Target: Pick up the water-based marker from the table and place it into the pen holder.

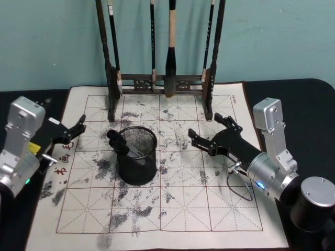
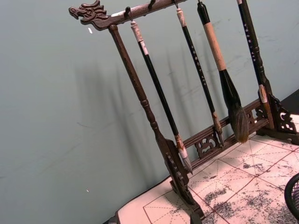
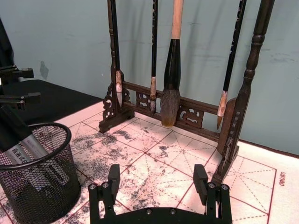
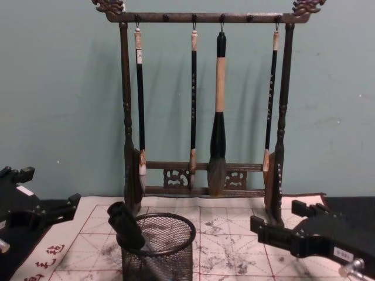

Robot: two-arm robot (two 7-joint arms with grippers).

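1. Your water-based marker (image 1: 119, 142) stands tilted inside the pen holder (image 1: 137, 157), centre of the head view, cap over the rim's left side.
2. Your right gripper (image 1: 209, 132), right of centre, sits spread and empty.
3. Your left gripper (image 1: 73, 129), at left, is released, holding nothing.

Marker (image 4: 126, 225) leans in mesh pen holder (image 4: 159, 249), cap over left rim; brush rack (image 4: 205, 105) behind; both grippers, left (image 4: 35, 202) and right (image 4: 287, 225), spread, empty
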